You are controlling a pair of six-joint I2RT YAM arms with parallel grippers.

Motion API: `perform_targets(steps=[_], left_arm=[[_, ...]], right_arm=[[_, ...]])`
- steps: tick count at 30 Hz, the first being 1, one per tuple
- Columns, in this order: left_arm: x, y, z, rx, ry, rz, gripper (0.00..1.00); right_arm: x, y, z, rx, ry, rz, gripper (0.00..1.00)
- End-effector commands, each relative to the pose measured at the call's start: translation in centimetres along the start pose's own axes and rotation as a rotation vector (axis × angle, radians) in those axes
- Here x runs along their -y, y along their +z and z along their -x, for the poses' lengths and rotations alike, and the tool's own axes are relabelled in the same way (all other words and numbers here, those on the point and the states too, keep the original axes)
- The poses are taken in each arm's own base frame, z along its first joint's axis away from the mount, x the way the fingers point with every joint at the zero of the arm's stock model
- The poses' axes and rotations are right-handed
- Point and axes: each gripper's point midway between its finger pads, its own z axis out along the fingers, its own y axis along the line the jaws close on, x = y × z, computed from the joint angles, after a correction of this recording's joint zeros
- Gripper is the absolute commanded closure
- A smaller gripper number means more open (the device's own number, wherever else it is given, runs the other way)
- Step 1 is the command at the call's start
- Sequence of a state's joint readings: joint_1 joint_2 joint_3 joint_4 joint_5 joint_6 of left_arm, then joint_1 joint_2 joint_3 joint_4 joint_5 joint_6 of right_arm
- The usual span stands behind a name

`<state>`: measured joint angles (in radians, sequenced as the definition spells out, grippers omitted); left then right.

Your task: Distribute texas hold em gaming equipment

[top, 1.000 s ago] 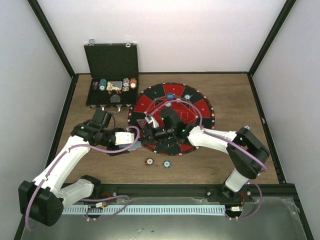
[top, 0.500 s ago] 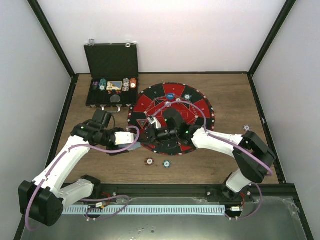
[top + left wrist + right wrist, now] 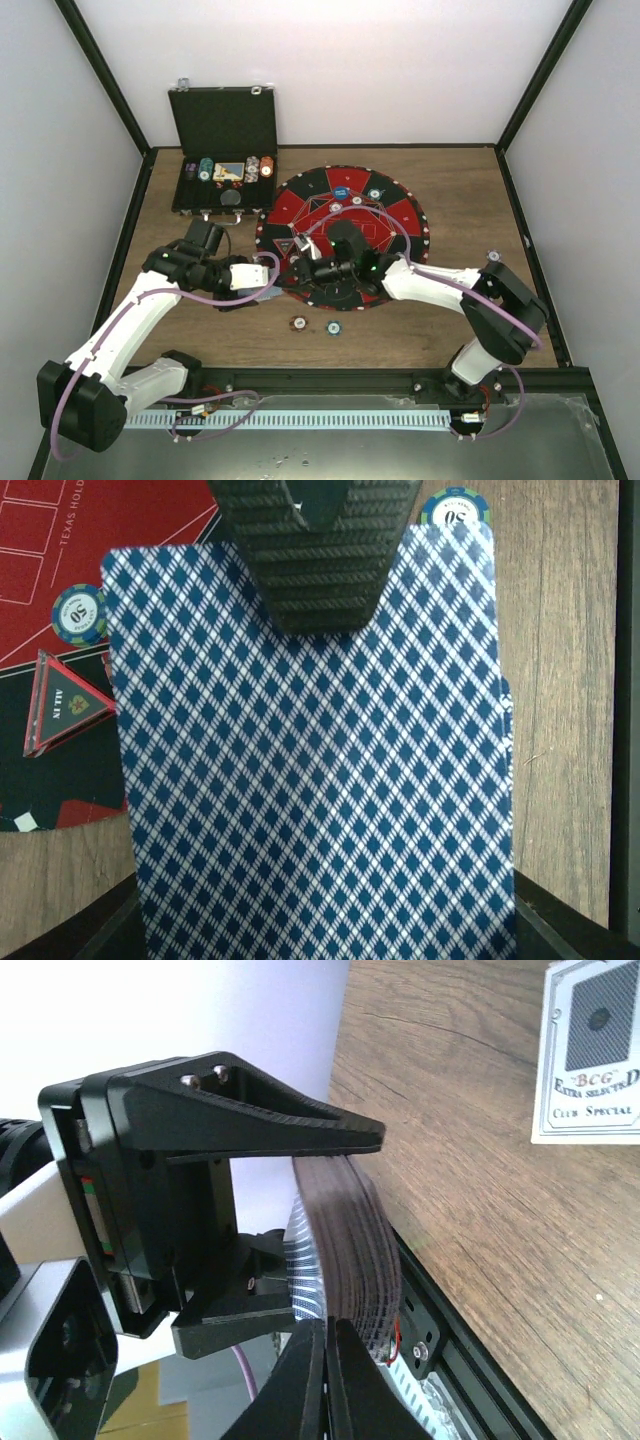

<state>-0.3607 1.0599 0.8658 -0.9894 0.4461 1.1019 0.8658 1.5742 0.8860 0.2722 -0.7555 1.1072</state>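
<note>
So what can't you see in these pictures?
Card faces: left wrist view shows only the backs of the cards in the left gripper.
Chip: left wrist view, half under the cards.
Right gripper: right wrist view, cut by the bottom edge; pinching a card or not, unclear.
Case contents: top view, too small.

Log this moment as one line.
left pincer: shut on blue-diamond-backed playing card deck | right pincer: at deck edge, grip unclear
</note>
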Motion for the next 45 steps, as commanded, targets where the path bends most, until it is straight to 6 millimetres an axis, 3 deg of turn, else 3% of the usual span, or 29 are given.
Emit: perform_targets(steps=[1,9,15,19,27,34,40,45], left_arm=[[0.1,0.0,-0.1,-0.008,-0.006,-0.012,0.89],[0.2,0.5,-1.2,-0.057,-0.015,-0.013,0.9],[0.3,0.8,-2.2,-0.097,-0.038,-0.013,0.92],[0.2,0.1,-1.1,-0.06,-0.041,-0.007,0.92],[0.2,-0.3,-0.7,-0.049,-0.057,-0.009,0.92],[0.4,-0.2,-0.4,-0.031,-0.072,-0.025,0.92],[0.7,-0.3,-0.3,-0.024,-0.08,-0.032,0.93],[0.8,-0.4,-0.3,-0.026,-0.084,-0.03,0.93]], right_arm=[[-0.5,-1.4,0.3,0.012,-0.014,0.034,0.99],[1.6,-5.6,1.7,0.062,-0.006,0.022,0.99],[4.2,-8.8,5.8,0.137,0.011,-0.04,0.99],[6.6,-7.5,9.7,0.123,0.033,-0.089,0.99],[12.1,-2.6,16.3,0.098,0.113,-0.171,0.99],[15.0,0.9,19.5,0.099,0.147,-0.215,0.99],[16.9,2.3,21.6,0.108,0.134,-0.319,0.99],[17.5,1.8,22.0,0.109,0.112,-0.4,0.85]])
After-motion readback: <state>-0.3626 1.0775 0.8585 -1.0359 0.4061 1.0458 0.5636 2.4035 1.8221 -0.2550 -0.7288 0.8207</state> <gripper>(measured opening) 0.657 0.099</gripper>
